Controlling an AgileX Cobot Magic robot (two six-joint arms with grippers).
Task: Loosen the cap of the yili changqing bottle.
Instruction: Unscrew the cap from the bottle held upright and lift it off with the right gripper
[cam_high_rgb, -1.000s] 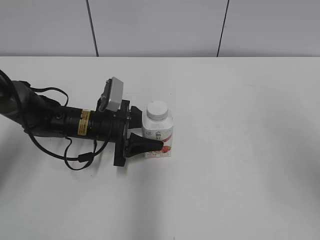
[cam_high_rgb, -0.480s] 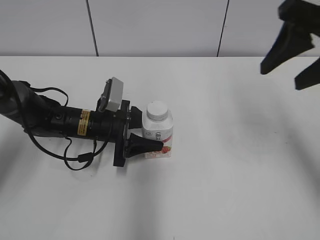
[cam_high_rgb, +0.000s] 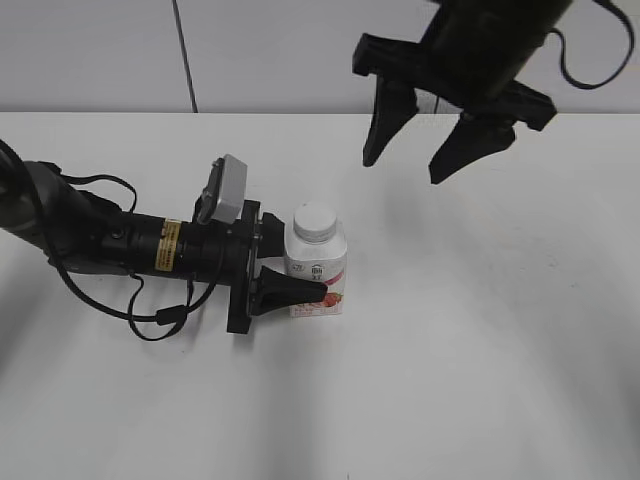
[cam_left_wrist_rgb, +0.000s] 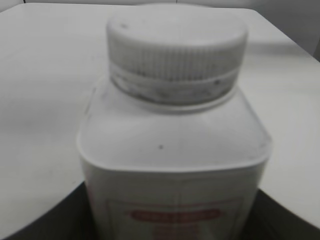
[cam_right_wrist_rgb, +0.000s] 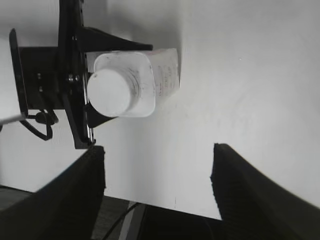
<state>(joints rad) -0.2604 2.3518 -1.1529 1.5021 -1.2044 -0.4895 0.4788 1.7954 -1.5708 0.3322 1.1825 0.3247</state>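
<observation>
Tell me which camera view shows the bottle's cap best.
The left wrist view: the cap fills the upper frame close up, side-on, so its ribbed rim shows, though slightly blurred. The exterior view shows it small from above at a slant. The right wrist view shows only its round top from above.

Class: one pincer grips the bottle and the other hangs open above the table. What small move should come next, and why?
Probably bring the right pincer left and down over the cap. The left pincer already clamps the bottle upright, the cap is bare, and the right pincer's open jaws hang up and to the right of it.
</observation>
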